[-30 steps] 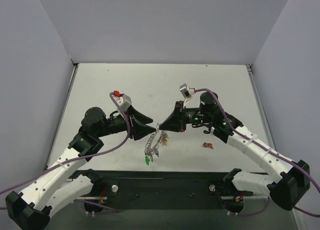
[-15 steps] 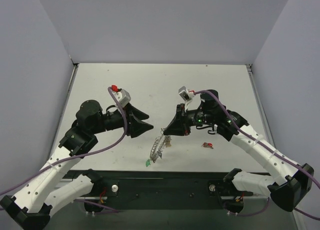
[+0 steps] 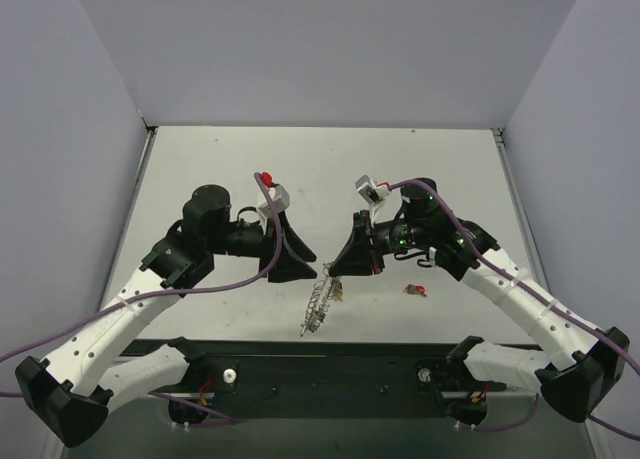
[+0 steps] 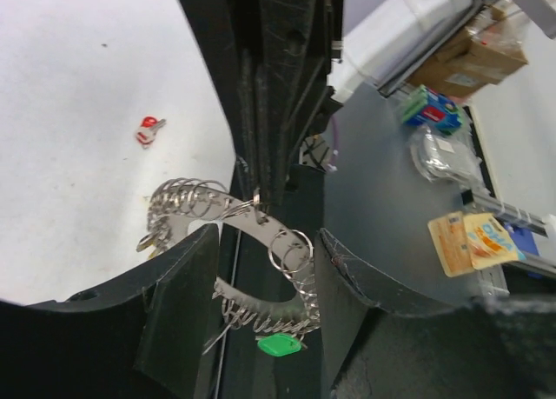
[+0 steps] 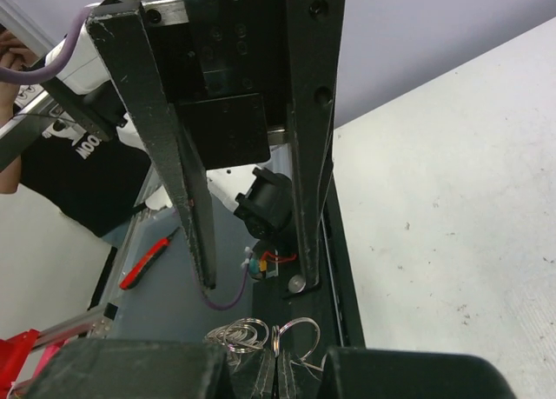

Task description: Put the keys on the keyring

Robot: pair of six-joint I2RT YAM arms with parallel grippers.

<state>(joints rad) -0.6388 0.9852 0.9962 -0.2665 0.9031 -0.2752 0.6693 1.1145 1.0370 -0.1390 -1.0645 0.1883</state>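
Observation:
The keyring point(image 3: 320, 299), a silvery band frilled with small loops, hangs edge-on from my right gripper point(image 3: 334, 270), which is shut on its top rim. In the right wrist view the pads point(image 5: 261, 373) pinch the keyring's loops point(image 5: 300, 331). My left gripper point(image 3: 303, 265) is open beside it. In the left wrist view its fingers point(image 4: 184, 312) straddle the keyring point(image 4: 261, 236) without clamping it. A green key point(image 4: 280, 344) dangles from the ring's lower edge. A red key point(image 3: 415, 290) lies on the table right of the ring, also seen as the red key point(image 4: 149, 130).
The black base plate point(image 3: 330, 364) with both arm mounts runs along the table's near edge, just below the hanging ring. White walls close in the left, back and right sides of the table point(image 3: 320, 169).
My left arm has swung in and its gripper has moved right, up to the ring. The ring has turned more edge-on under the right gripper, which has barely moved.

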